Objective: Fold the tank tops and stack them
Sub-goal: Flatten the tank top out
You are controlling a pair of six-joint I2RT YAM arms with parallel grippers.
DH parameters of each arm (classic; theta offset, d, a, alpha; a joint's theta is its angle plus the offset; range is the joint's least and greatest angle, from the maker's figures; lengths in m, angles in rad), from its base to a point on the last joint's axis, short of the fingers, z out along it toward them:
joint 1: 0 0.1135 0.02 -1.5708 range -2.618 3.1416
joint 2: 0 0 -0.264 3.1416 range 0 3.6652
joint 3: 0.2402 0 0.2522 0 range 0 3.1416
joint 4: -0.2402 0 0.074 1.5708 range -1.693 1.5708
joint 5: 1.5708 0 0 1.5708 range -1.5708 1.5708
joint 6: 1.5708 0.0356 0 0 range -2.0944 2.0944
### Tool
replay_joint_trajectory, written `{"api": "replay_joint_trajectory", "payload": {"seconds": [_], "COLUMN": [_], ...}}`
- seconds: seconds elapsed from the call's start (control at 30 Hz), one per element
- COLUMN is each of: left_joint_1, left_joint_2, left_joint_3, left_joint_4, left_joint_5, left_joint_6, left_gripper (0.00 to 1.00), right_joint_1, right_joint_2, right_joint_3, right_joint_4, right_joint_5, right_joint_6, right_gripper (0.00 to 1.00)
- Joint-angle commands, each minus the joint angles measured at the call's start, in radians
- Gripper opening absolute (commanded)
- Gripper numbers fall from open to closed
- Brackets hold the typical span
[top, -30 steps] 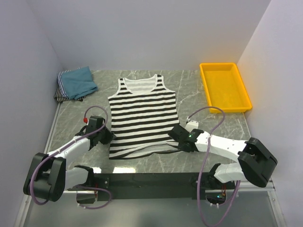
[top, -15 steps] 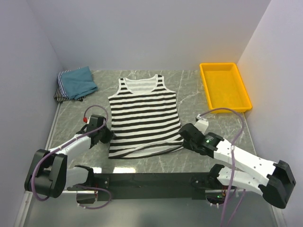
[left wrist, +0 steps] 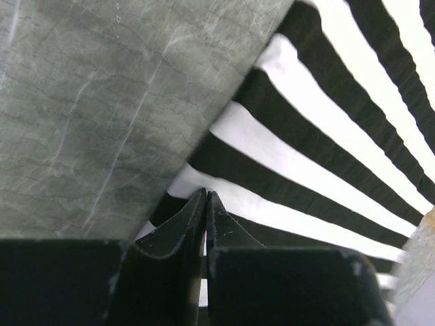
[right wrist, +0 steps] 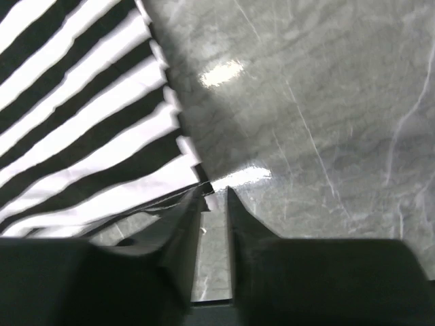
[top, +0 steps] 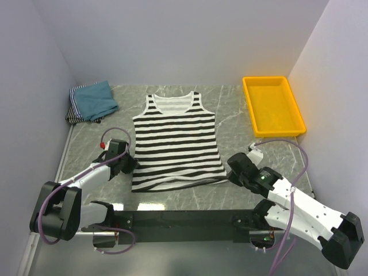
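A tank top with broad black-and-white stripes (top: 175, 141) lies spread flat in the middle of the table, neck to the back. My left gripper (top: 130, 166) sits at its lower left edge; in the left wrist view the gripper (left wrist: 206, 194) is shut with the striped cloth (left wrist: 319, 156) pinched at its tips. My right gripper (top: 230, 175) is beside the lower right corner. In the right wrist view the gripper (right wrist: 214, 193) stands slightly open with bare table in the gap, and the top's corner (right wrist: 202, 185) touches the left fingertip. A folded teal-blue tank top (top: 95, 99) lies on folded finely striped tank tops (top: 73, 114) at the back left.
A yellow plastic tray (top: 294, 112) stands at the back right, against the right wall. The grey marble table (top: 236, 118) is walled in on the left, back and right. The arms' black base bar (top: 184, 218) runs along the near edge.
My right arm rose and moved a little to the right, pulling the top's lower right corner outward, then its jaws parted off the cloth. The left gripper has stayed put.
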Motion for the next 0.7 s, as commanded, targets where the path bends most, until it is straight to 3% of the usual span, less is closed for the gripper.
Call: {"api": "replay_joint_trajectory", "payload": {"seconds": [0.0,0.2,0.5,0.67], "left_joint_1": [0.001,-0.001,-0.019,-0.102], "left_joint_2": [0.007,-0.042,-0.166,-0.197], "left_joint_3": [0.023,0.019,0.074,0.095], "left_joint_4": [-0.017,0.018,-0.052,-0.098], "left_joint_5": [-0.032,0.031,0.056,0.07], "left_joint_6": [0.014,0.043,0.106,0.099], "left_gripper": [0.11,0.17,0.32,0.24], "right_joint_1": [-0.012,0.076,0.284,0.295], "right_joint_2": [-0.037,0.051,0.427,0.611], "right_joint_3": [-0.01,0.073,0.237,0.315], "right_joint_4": [-0.015,0.033,0.25,0.346], "right_joint_5": [0.015,0.027,0.018,-0.028], "right_joint_6": [0.005,-0.051,-0.165,-0.219], "right_gripper": [0.31,0.33,0.32,0.34]}}
